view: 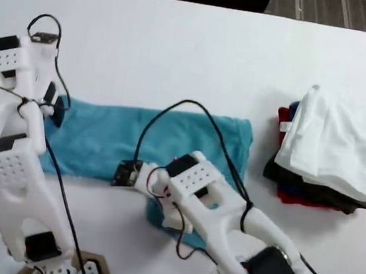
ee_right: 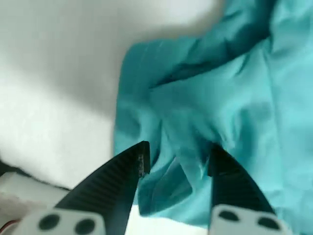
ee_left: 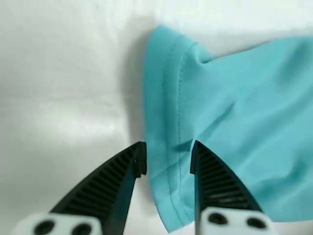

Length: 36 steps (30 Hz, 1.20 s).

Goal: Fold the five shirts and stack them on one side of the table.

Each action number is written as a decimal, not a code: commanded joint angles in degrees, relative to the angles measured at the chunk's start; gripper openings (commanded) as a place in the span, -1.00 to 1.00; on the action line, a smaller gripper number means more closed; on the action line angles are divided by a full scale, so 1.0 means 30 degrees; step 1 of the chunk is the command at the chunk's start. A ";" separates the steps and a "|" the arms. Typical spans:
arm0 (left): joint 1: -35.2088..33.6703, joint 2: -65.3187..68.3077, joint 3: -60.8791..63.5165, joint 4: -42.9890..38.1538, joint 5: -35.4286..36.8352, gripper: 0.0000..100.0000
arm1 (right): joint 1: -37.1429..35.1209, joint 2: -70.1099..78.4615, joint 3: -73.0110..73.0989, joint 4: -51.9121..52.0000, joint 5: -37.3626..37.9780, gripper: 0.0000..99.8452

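A teal shirt [view: 149,143] lies spread flat across the middle of the table. My left gripper [ee_left: 168,157] is open at the shirt's left end [view: 56,111], its black fingers straddling the stitched hem [ee_left: 168,98]. My right gripper [ee_right: 178,159] is open over bunched teal cloth [ee_right: 195,98] at the shirt's near edge, with fabric between the fingers; from above, that arm [view: 202,199] covers this spot. A stack of folded shirts [view: 328,155], white on top with dark and red ones under it, sits at the right side.
The white table [view: 180,50] is bare behind the shirt and between the shirt and the stack. Black cables [view: 187,104] loop above both arms. The arm bases stand at the near edge.
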 commanded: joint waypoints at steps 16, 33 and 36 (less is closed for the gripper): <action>0.0088 -0.0117 -0.0835 -0.0205 0.0000 -0.65 | -0.2330 -0.1363 0.3311 -0.2300 -0.2198 -0.44; 0.0088 -0.0176 -0.0835 -0.0205 0.0059 -0.65 | -0.2183 0.3531 0.1700 -0.2828 -0.2315 -0.44; 0.0088 -0.0264 -0.0835 -0.0147 0.0029 -0.65 | -0.2095 0.4440 0.0821 -0.2564 -0.2491 -0.44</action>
